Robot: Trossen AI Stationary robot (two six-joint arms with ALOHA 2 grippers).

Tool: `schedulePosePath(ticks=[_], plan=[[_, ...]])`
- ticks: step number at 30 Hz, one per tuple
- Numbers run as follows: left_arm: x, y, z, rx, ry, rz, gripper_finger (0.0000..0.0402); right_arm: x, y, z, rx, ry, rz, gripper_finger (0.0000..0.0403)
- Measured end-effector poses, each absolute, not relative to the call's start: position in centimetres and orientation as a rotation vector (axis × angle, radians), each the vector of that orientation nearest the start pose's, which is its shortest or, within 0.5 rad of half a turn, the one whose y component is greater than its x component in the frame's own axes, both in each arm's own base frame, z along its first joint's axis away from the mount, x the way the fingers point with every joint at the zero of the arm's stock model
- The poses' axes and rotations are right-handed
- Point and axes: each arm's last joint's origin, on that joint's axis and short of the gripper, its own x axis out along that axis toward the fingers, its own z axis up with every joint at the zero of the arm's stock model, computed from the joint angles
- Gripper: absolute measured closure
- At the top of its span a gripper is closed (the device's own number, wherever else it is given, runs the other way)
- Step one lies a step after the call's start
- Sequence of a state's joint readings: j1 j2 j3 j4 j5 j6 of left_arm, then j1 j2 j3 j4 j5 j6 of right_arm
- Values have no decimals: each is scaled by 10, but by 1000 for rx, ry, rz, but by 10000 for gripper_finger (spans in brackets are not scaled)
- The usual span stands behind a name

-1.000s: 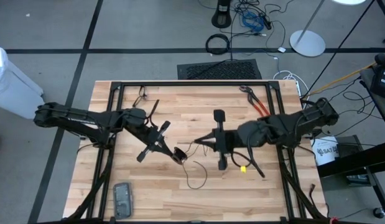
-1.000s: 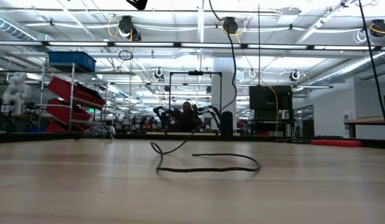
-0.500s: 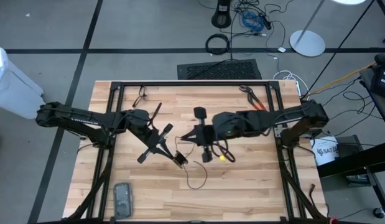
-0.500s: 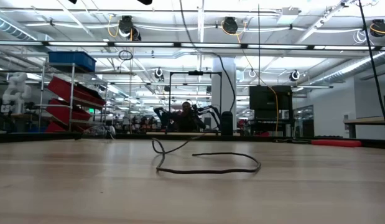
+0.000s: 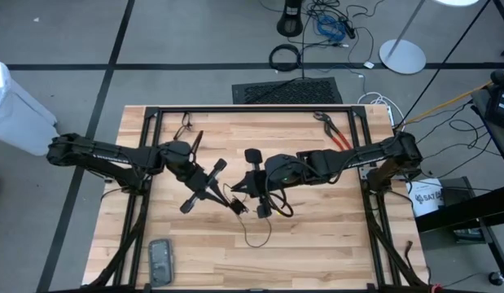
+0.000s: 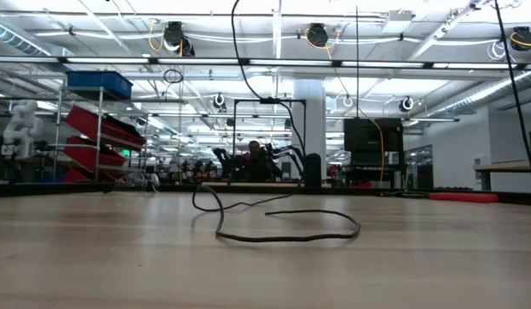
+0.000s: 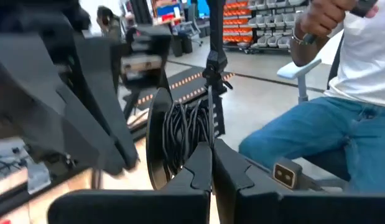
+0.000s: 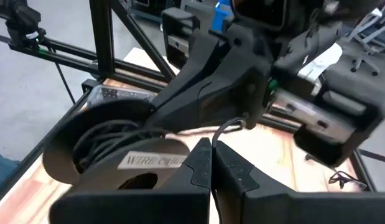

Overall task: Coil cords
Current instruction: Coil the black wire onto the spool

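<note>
Centre of frame: the left hand point(image 5: 238, 208) and the right hand point(image 5: 253, 189), both with fingers pressed together, crowd close; only a narrow gap lies between them.
Below centre: the thin black cord point(image 5: 256, 232) loops loosely on the pale wooden plank surface point(image 5: 333, 252), blocking a flat sweep there.
Lower left: a flat grey rectangular device point(image 5: 160, 261) lies near the edge.
Upper right: red-handled pliers point(image 5: 335, 133) lie by the black metal frame point(image 5: 252, 109).
Lower right: bare boards, open passage.
Upper middle: bare boards between the frame and the arms, open.
</note>
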State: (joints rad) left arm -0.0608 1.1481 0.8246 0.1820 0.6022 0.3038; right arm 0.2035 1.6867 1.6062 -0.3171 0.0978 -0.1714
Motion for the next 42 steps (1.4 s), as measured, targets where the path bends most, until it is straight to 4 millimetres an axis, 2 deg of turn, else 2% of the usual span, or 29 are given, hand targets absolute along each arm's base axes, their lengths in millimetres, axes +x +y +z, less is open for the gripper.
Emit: schedulePosePath(ticks=[4, 11, 19, 30, 42], plan=[[252, -33, 313, 260, 0, -703, 400, 381, 76, 366, -224, 398, 139, 403], [249, -43, 317, 304, -67, -792, 400, 390, 79, 349, -209, 469, 142, 403], [244, -44, 327, 332, -131, -766, 400, 400, 88, 329, -155, 519, 193, 403], [229, -39, 337, 326, -100, -631, 400, 390, 126, 323, -113, 568, 259, 403], [227, -39, 333, 272, -39, -629, 400, 378, 154, 322, -99, 586, 233, 403]])
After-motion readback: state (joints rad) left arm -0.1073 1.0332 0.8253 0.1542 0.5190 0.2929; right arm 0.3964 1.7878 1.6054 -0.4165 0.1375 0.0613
